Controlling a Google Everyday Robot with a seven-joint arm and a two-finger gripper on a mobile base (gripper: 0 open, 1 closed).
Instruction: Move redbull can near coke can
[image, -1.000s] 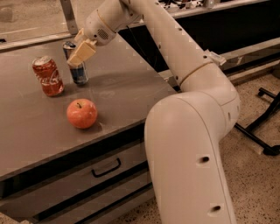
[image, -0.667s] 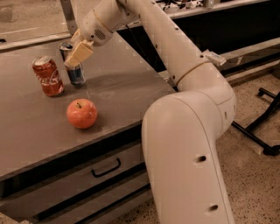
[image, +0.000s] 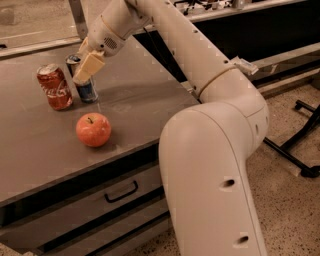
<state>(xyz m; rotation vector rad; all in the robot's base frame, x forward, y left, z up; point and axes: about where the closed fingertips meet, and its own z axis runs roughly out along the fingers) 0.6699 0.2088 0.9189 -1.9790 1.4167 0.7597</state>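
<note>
The redbull can (image: 88, 91), slim and silver with a blue lower band, stands on the grey table (image: 145, 100) just right of the coke can (image: 55, 87), a small gap between them. The coke can is red with white script and a dented silver top. My gripper (image: 86, 67) comes down from the upper right and its beige fingers (image: 89, 66) are opening around the redbull can's upper part, hiding most of its silver body. The can's base is at or just above the table top.
A red-orange apple (image: 93, 129) lies on the table in front of both cans. My white arm (image: 215, 150) fills the right half of the view. A drawer with a dark handle (image: 120, 192) sits under the table's front edge. A metal post (image: 77, 17) rises behind the cans.
My gripper has carried the redbull can a little to the left, closer to the coke can. The coke can and the apple have not moved.
</note>
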